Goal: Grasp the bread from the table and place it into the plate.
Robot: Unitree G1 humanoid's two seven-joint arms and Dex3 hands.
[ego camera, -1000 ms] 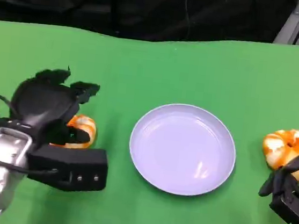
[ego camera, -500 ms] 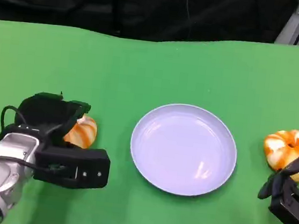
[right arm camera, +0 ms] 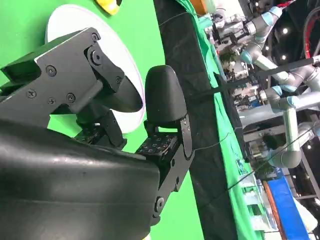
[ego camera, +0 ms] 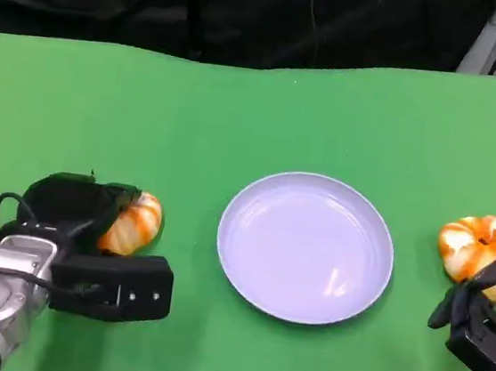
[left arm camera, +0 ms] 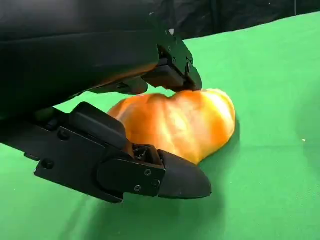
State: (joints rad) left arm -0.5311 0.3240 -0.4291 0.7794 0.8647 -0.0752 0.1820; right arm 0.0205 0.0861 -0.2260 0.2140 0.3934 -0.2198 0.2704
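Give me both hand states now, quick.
Left hand: fingers open around the bread, not yet gripping it on the table.
Right hand: holding nothing, fingers curled; open or shut cannot be told.

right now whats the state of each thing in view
left hand: open around the left bread
left bread: on the table, between the left hand's open fingers
plate: empty, upright on the table
right bread: on the table, untouched
right hand: holding nothing, beside the right bread
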